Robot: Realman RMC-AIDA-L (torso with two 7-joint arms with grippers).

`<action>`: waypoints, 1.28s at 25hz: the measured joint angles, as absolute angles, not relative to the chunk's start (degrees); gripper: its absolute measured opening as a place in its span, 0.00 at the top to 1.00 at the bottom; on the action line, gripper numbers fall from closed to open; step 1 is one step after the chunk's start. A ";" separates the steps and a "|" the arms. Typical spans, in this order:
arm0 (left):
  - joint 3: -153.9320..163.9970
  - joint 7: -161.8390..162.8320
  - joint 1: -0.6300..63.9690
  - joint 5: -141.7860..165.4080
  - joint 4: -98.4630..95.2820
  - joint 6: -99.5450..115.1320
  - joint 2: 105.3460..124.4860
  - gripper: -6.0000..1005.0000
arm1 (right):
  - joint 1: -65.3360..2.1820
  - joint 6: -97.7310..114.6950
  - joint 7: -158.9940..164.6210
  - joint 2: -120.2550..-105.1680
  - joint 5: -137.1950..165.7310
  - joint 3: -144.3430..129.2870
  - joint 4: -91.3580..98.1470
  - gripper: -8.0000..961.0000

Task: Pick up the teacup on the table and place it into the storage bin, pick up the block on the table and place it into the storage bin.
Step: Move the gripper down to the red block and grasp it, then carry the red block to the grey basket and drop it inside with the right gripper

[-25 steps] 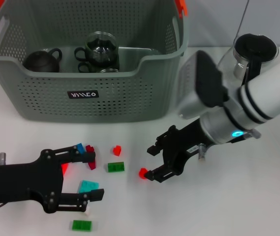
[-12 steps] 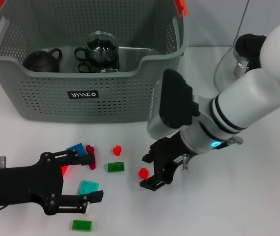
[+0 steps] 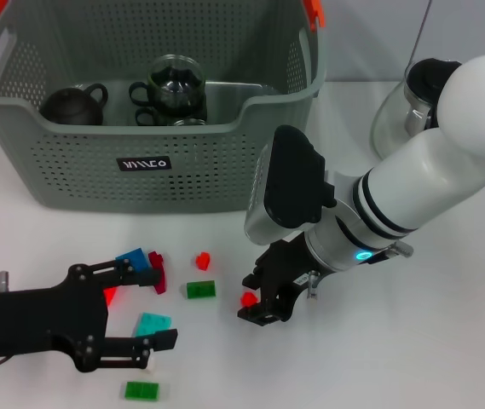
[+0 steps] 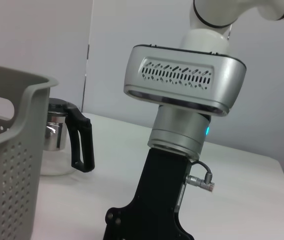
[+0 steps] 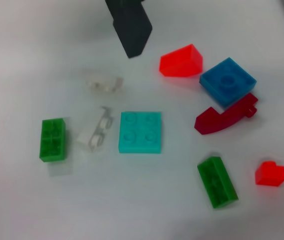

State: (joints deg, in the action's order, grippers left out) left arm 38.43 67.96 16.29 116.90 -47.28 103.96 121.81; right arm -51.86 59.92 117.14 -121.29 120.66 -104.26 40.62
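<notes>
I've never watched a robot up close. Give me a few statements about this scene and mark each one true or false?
1. The storage bin already holds dark teaware. True: a dark teapot and a glass cup sit inside.
2. The right gripper is down at a small red block on the table. True.
3. All the blocks are red. False: there are also two green blocks, a turquoise plate, a blue block and small white pieces.
4. The left gripper is inside the bin. False: it lies open low over the table, among the blocks.
5. The glass kettle stands inside the bin. False: it stands on the table outside it.
</notes>
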 joint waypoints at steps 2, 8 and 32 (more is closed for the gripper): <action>37.95 67.96 16.26 116.90 -47.28 104.01 121.82 0.16 | -51.86 59.84 117.25 -121.29 120.66 -104.38 40.50 0.38; 37.56 67.95 16.00 116.90 -47.28 103.87 121.75 0.16 | -51.86 59.78 117.29 -121.28 120.67 -104.56 40.33 0.55; 30.66 66.73 12.87 117.25 -45.76 103.78 121.96 0.16 | -52.08 81.57 128.80 -120.42 120.89 -74.26 70.37 0.79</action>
